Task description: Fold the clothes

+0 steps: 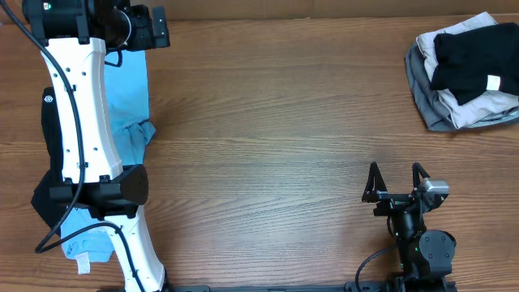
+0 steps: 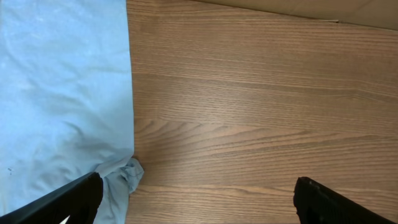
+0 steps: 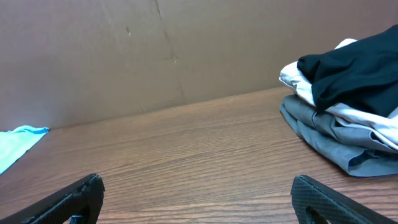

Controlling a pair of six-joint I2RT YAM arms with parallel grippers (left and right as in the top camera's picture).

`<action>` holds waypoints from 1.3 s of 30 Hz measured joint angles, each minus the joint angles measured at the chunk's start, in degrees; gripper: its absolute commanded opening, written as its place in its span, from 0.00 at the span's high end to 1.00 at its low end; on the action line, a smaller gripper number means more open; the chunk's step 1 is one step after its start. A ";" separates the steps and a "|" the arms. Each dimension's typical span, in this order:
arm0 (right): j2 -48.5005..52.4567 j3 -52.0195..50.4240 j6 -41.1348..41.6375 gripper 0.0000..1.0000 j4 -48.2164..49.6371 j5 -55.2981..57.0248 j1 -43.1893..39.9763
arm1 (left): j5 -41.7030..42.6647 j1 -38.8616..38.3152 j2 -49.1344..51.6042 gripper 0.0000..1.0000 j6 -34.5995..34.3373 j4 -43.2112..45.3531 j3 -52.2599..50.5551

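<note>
- beside the left gripper (image 2: 199,208), on its left-finger side: light blue tee (image 2: 62,93), flat on the wooden table (image 1: 268,138). its straight edge runs away ahead of the gripper, and a bunched fold lies just by the left finger.
- left gripper, state: fingers spread wide, nothing between them. bare wood under the gap and under the right finger.
- tee, long axis: in the overhead view it runs from the left gripper back along the arm toward its base, largely hidden under the arm.
- ahead and to the right of the right gripper (image 1: 397,180): pile of clothes (image 1: 454,105) in grey and white, with a black t-shirt (image 1: 466,57) on top showing a small white label. well apart from the fingers.
- right gripper, state: fingers parted, empty, low near its own base.
- judged relation: the left arm is far nearer the tee, so a sideways shift toward its left finger would bring the edge into the gap. the pile falls to the right arm.
</note>
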 measured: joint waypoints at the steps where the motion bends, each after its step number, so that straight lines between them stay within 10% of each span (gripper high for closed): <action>1: 0.00 0.00 -0.02 0.00 0.04 0.00 0.00 | 0.00 0.00 0.00 0.00 0.00 0.00 0.00; 39: -0.28 0.00 -0.02 0.00 0.04 -0.02 1.88 | -0.02 -0.76 -11.17 0.00 0.00 0.04 -0.87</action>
